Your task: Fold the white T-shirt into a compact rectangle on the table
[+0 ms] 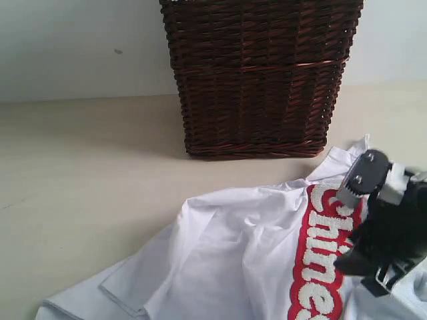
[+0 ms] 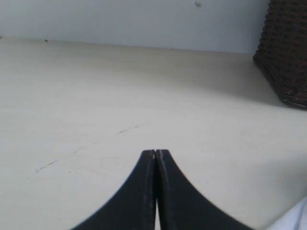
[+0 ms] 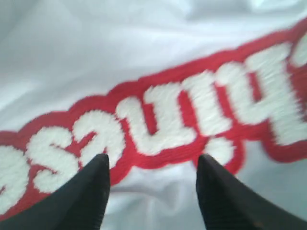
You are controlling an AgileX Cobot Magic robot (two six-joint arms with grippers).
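- While the white T-shirt point(image 1: 233, 260) lies rumpled near right on the worktop point(image 1: 87, 167), before the wicker basket point(image 1: 257, 73), flatten it first.
- Right claw point(image 3: 152, 160): tips apart just over the red-edged lettering point(image 3: 192, 110), seemingly holding nothing; pinch a hem instead.
- Left claw point(image 2: 156, 152): tips together over bare worktop, left; bring it to the opposite hem.

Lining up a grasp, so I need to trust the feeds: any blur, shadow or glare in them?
Exterior view: even light, basket throws a soft shadow on the table, right arm slightly blurred. Right wrist view: very close, shirt lettering soft, dark jaws out of focus. Left wrist view: table fairly sharp, shadow beside the basket, no glare.
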